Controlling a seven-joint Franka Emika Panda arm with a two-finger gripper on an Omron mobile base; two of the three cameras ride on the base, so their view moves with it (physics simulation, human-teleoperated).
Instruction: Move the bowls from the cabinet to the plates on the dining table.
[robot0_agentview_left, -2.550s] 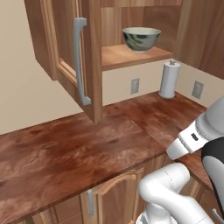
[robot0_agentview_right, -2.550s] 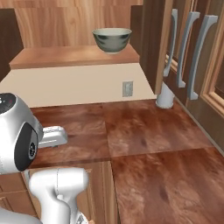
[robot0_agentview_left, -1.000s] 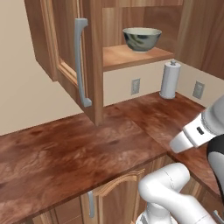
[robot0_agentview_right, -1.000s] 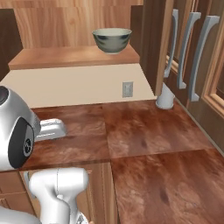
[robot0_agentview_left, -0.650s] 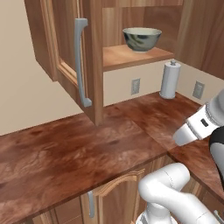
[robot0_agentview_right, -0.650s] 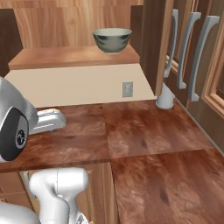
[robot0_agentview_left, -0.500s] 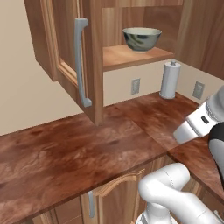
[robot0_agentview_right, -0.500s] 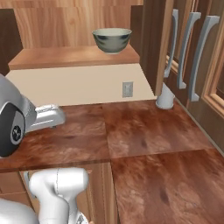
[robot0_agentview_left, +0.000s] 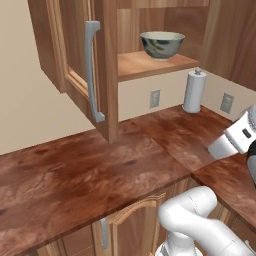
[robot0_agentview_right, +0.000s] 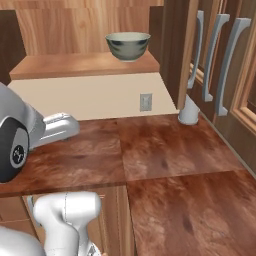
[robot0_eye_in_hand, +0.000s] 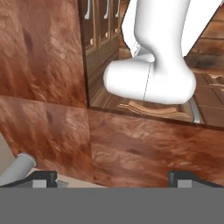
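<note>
A grey-green bowl (robot0_agentview_left: 161, 44) (robot0_agentview_right: 128, 45) with dark markings stands upright on the lower shelf (robot0_agentview_left: 150, 64) of the brown wall cabinet. The cabinet door (robot0_agentview_left: 75, 60) hangs open to the left, showing its long grey bar handle (robot0_agentview_left: 92, 75). My gripper (robot0_eye_in_hand: 113, 179) is open with nothing between its fingertips (robot0_eye_in_hand: 43, 177). It points down at the reddish-brown counter (robot0_eye_in_hand: 131, 144), low and well away from the bowl. A white link of my arm (robot0_agentview_left: 231, 142) (robot0_agentview_right: 55, 127) reaches over the counter. The plates and the dining table are out of view.
A white paper towel roll (robot0_agentview_left: 193, 91) (robot0_agentview_right: 189, 111) stands at the back of the counter (robot0_agentview_left: 100, 170) beside a wall outlet (robot0_agentview_left: 155, 98). Tall wooden cupboards with grey handles (robot0_agentview_right: 220, 50) close off the right side. Base cabinets sit under the counter.
The gripper end of the arm has shifted slightly toward the back of the counter. The bowl and the cabinet door have not moved, and the gripper stays open.
</note>
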